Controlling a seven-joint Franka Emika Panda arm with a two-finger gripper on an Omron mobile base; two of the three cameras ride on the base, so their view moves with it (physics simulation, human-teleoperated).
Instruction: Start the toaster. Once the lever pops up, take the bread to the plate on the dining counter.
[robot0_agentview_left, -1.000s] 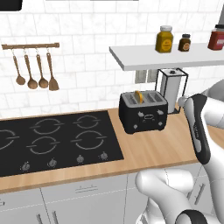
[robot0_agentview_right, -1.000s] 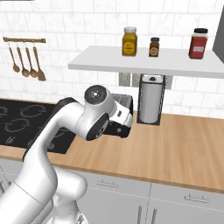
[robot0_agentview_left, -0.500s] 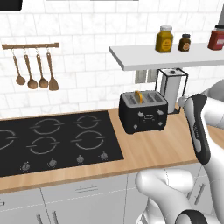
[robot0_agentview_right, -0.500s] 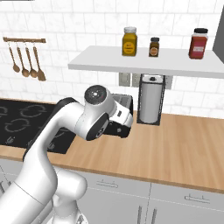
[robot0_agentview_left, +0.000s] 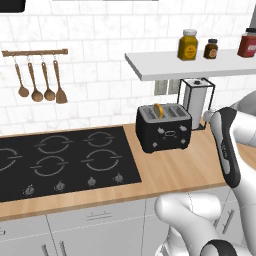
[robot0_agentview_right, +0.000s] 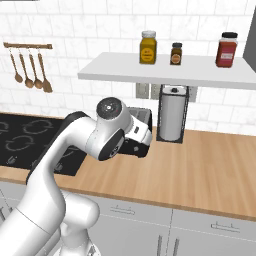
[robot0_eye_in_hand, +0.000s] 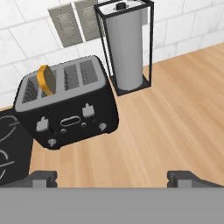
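The black toaster (robot0_agentview_left: 164, 131) stands on the wooden wall counter just right of the cooktop, and the arm partly covers the toaster (robot0_agentview_right: 142, 117) in the right base view. The yellowish bread (robot0_eye_in_hand: 47, 80) sticks up out of the toaster's second slot from the left (robot0_eye_in_hand: 65, 111), and the bread (robot0_agentview_left: 158, 110) also pokes up in the left base view. Both of the toaster's levers (robot0_eye_in_hand: 43, 124) sit high on its front. My gripper (robot0_eye_in_hand: 113, 178) hovers in front of and above the toaster, open, with nothing between its fingertips (robot0_eye_in_hand: 42, 177). The plate and the dining counter are out of view.
A paper towel roll in a black wire holder (robot0_eye_in_hand: 127, 48) stands right behind the toaster's right end. The black cooktop (robot0_agentview_left: 60, 162) lies to the left. A wall shelf (robot0_agentview_left: 190, 62) with jars overhangs the toaster. Wooden utensils (robot0_agentview_left: 40, 85) hang on the wall.
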